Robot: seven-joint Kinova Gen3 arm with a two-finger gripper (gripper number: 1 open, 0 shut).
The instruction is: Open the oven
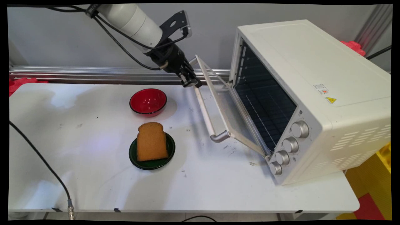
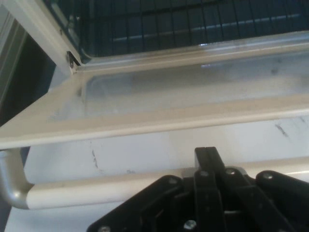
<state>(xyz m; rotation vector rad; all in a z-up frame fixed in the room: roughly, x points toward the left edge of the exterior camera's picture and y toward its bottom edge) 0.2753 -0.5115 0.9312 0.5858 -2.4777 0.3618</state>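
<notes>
- A white table [image 1: 93, 187] fills the scene; its top is scuffed with small dark marks.
- Behind the far edge runs a silver metal rail [image 1: 78, 73].
- Above it stands a plain grey wall [image 1: 62, 37].
- Red material [image 1: 353, 47] shows at the far right.
- Yellow and red flooring [image 1: 375, 187] lies past the table's right edge.

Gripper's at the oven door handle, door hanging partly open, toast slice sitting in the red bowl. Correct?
Not quite. The main view shows the toast slice on the green plate; the red bowl behind it holds nothing. The rest stands: the gripper is at the oven door handle, door partly open.
</notes>
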